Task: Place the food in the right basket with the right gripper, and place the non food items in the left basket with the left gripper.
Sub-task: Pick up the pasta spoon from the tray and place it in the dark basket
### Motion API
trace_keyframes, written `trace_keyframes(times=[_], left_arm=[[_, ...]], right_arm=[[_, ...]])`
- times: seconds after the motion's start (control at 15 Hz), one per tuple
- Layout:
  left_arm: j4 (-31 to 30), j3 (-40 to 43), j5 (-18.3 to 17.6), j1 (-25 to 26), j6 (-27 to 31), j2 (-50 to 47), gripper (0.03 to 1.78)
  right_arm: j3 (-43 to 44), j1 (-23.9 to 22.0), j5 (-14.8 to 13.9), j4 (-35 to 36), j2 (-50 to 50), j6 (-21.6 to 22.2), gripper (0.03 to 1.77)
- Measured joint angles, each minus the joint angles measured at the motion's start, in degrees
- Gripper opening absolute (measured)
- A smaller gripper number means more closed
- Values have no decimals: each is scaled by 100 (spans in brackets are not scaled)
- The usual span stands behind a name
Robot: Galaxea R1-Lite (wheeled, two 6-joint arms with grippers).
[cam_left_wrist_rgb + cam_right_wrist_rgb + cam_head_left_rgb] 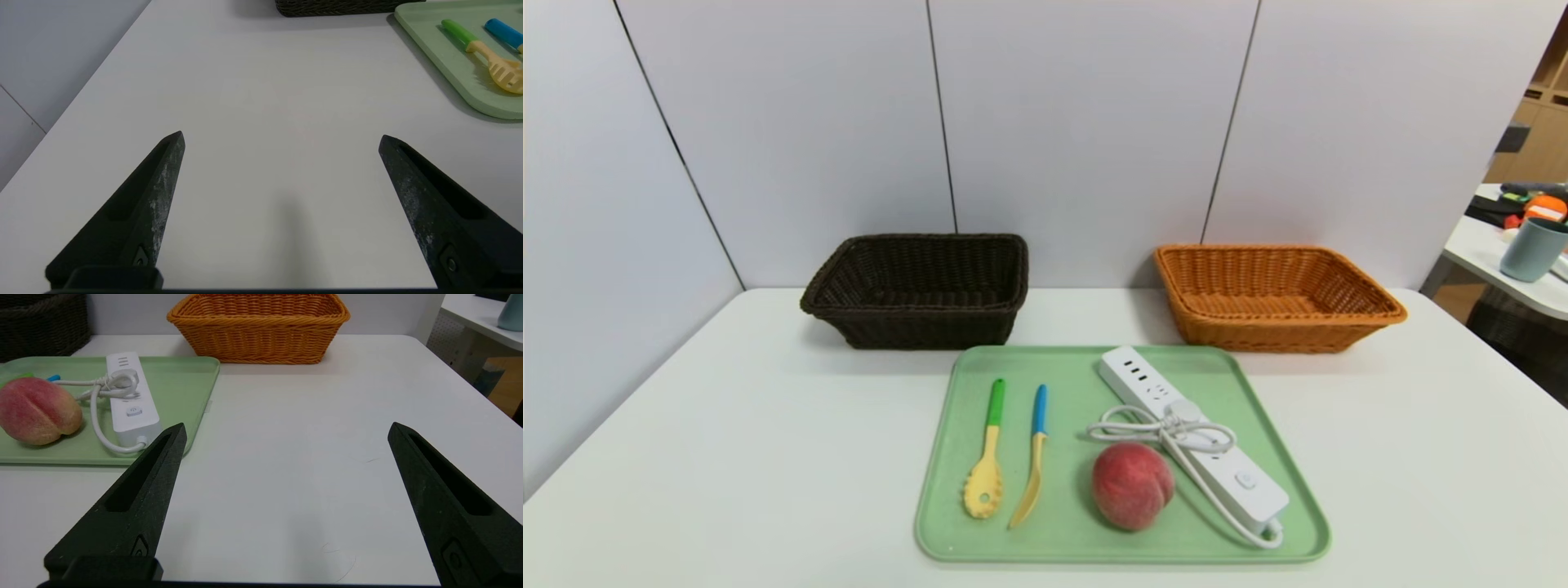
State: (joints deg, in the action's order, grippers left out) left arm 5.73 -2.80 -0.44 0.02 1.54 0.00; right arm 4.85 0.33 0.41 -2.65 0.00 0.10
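Beside right hand (286, 430), peach (37, 410) apart.

Woven baskets and plastic ware on a smooth matt table (727, 425).
Both baskets, dark (919, 287) and orange (1274, 296), look wicker; tray (947, 523) matt plastic; peach (1131, 484) fuzzy.

Left gripper (282, 136) fingers (163, 179) wide apart — bare table (261, 94) below.

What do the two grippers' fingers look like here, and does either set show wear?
Both are matte black, long tapering wedges with a recessed slot along each. The left gripper has whitish scuffing on its fingers; the right gripper looks cleaner. No arm sleeves show.
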Motion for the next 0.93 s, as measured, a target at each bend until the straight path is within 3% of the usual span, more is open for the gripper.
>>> trace_keyframes(times=[0.33,0.6,0.93], left_arm=[[1491,-1089,-184,-2,-144,283,169],[1549,-1797,-311,-76,-163,1279,169],[1637,-3178,-667,-154,-202,3379,169]], right_arm=[[1044,0,413,-1237,217,0,170],[1653,116,495,-1513,1159,-15,170],[2946,305,514,-2328,2827,-17,170]])
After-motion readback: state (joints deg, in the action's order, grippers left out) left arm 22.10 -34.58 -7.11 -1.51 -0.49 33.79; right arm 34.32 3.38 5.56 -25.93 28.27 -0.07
